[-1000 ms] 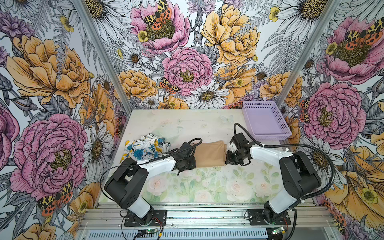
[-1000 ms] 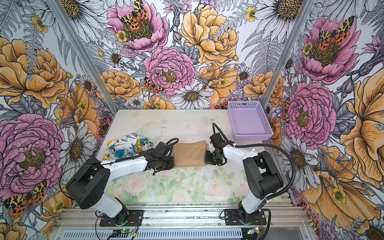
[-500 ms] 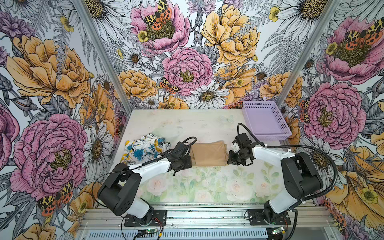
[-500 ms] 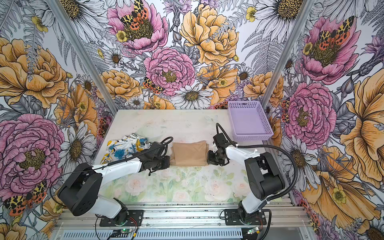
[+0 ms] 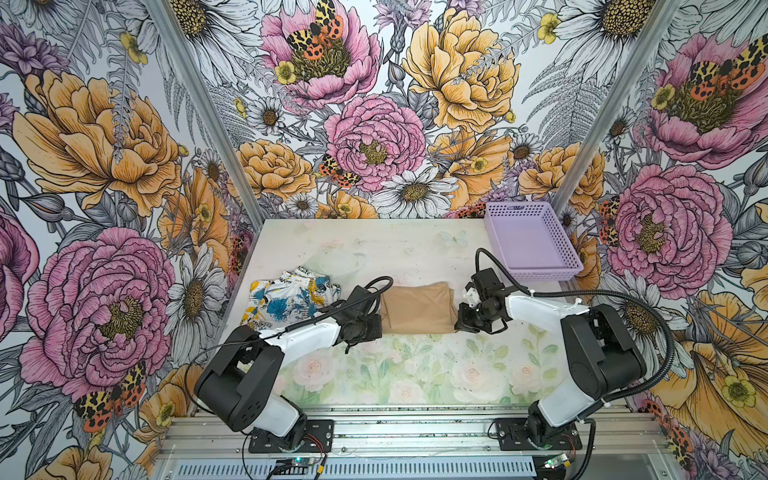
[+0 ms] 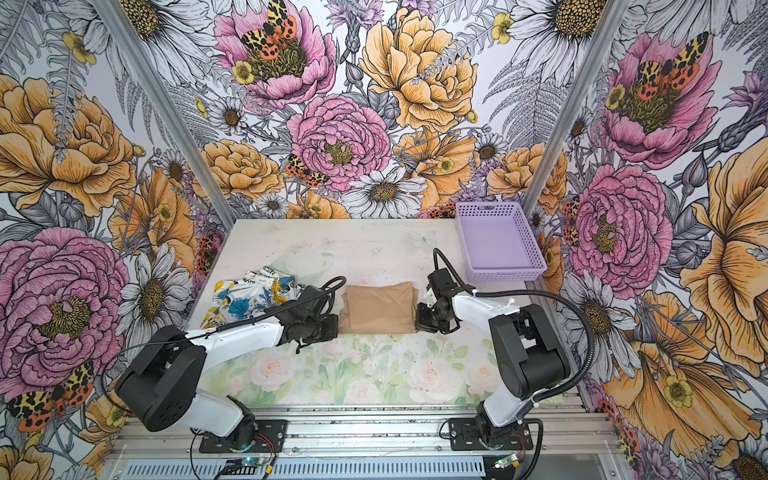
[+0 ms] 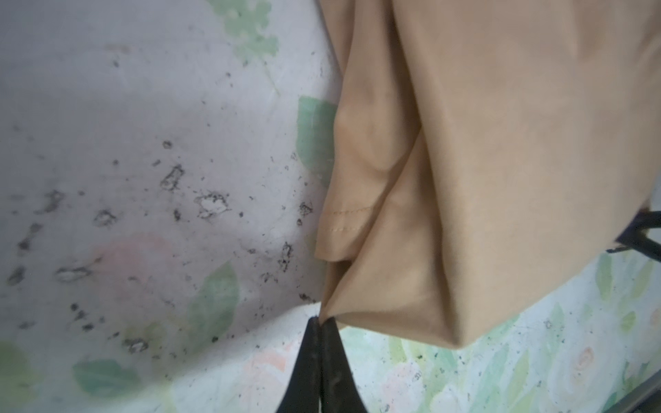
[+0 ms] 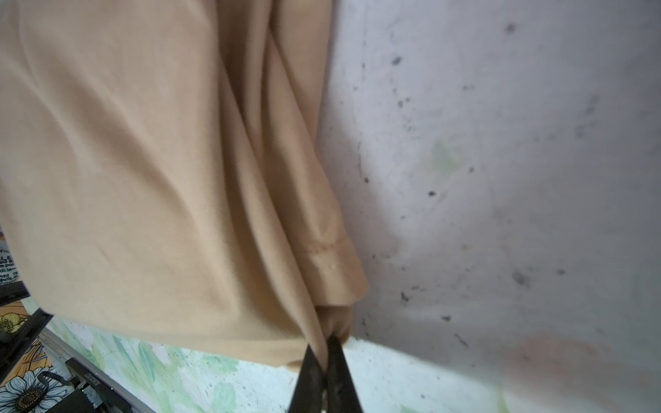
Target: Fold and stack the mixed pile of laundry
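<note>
The plain tan garment [image 5: 417,307] [image 6: 380,307] lies folded into a rectangle at the table's middle. My left gripper [image 5: 379,326] [image 7: 320,321] is shut on its near-left corner, with only the fingertips pinching the cloth. At the near-right corner my right gripper [image 5: 459,326] [image 8: 327,345] is shut on a fold of the same garment [image 8: 161,161]. Both grippers sit low at the table surface. The white garment with blue and yellow patches [image 5: 291,297] [image 6: 249,297] lies crumpled at the left, just behind my left forearm.
A lavender perforated basket [image 5: 540,274] [image 6: 505,274] stands at the back right corner, near my right wrist. Flowered walls enclose the table [image 5: 415,374] on three sides. A metal rail with both arm bases runs along the front.
The grippers have drawn slightly apart, stretching the tan garment a little wider and flatter. My left arm's elbow has dropped lower and further left. Both grips stay shut.
</note>
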Robot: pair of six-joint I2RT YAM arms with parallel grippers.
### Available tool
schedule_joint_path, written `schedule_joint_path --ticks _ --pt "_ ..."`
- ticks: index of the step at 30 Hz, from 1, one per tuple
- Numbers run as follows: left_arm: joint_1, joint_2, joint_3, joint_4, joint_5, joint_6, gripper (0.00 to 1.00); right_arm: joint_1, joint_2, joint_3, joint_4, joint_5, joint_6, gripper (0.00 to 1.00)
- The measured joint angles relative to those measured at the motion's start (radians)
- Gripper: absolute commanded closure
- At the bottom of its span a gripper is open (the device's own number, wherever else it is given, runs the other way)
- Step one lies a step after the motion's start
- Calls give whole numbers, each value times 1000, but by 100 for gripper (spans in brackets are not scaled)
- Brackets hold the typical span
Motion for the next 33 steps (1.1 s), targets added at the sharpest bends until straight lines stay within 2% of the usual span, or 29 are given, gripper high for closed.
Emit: schedule_joint_path --ticks 10,12,16,19,25,30,33 --pt "-7 16 -5 14 -1 0 100 0 16 0 3 -2 -4 100" --pt "-7 14 -4 12 0 0 99 0 16 0 3 -3 -3 94" --pt "-8 -11 8 -28 -2 2 77 0 -3 3 -9 -4 -3 86" --pt "-8 -37 36 -64 -6 8 71 -3 -20 20 -31 -4 -3 82" --pt "1 -48 109 -84 -9 20 69 -13 -20 81 -50 -7 -8 78" --pt "6 -3 148 -83 -9 38 70 -16 -3 119 -51 -6 -19 74" --pt "6 30 153 -76 -8 47 74 -16 24 138 -52 -2 -28 73"
